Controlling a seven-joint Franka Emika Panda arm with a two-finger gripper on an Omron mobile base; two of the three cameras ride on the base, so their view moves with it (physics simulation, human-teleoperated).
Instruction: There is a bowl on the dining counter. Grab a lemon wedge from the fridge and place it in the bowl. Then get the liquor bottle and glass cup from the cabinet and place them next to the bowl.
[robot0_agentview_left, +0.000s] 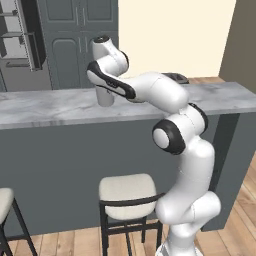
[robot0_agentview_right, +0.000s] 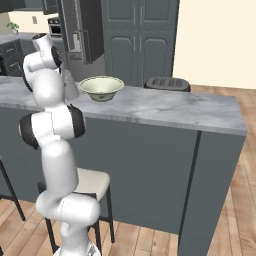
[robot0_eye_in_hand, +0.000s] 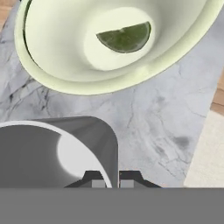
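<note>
Item: glass cup (robot0_eye_in_hand: 52, 151), rim clamped in my jaws; I'd lower it upright beside bowl (robot0_eye_in_hand: 65, 52), clear of its rim.

No legible text, labels, brands, numbers or signs on anything in these views.
</note>
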